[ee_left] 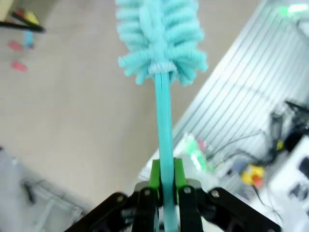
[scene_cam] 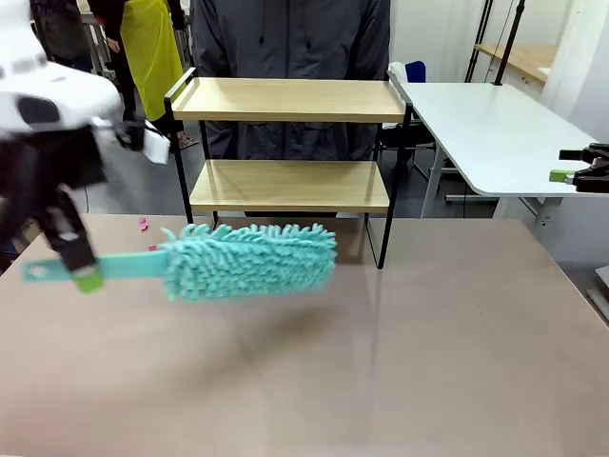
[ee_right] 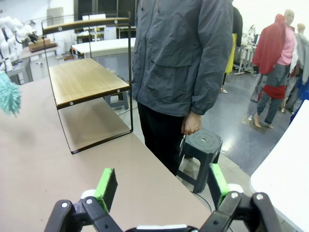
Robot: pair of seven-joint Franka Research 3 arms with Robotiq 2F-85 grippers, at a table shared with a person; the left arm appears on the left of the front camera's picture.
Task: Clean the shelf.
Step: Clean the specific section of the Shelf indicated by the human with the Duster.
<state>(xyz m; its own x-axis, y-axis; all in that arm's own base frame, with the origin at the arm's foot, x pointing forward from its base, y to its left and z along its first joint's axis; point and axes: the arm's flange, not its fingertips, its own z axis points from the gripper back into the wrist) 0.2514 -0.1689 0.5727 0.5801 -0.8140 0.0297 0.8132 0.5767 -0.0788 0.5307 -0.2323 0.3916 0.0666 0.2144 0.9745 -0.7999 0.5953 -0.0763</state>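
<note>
Front view: the shelf (scene_cam: 290, 186) stands upright at the far edge of the brown table (scene_cam: 400, 362), about centre, with its two light wooden boards level, one above the other, in a thin black frame. Just near of its lower left part, the duster (scene_cam: 249, 259) is held roughly level above the table, fluffy teal head pointing right, with a faint shadow beneath it. I cannot tell whether the head touches the frame's legs. The flat teal handle (scene_cam: 128, 266) runs left to my left gripper (scene_cam: 84, 274), which is clamped on it about midway along its length. The left wrist view shows the green pads (ee_left: 155, 175) pressed against both sides of the handle. My right gripper (ee_right: 161, 186) is off to the right, well apart from the shelf, jaws spread wide with nothing between them. The right wrist view places it above the table near its edge, facing the shelf from one end. A person (scene_cam: 290, 38) in a dark grey jacket stands directly behind the shelf on the far side, one hand (ee_right: 191, 123) hanging down. A dark stool (ee_right: 202, 145) stands on the floor beside the person. Small pink items (scene_cam: 144, 225) lie on the table left of the shelf. A white table (scene_cam: 485, 124) stands at the far right.
</note>
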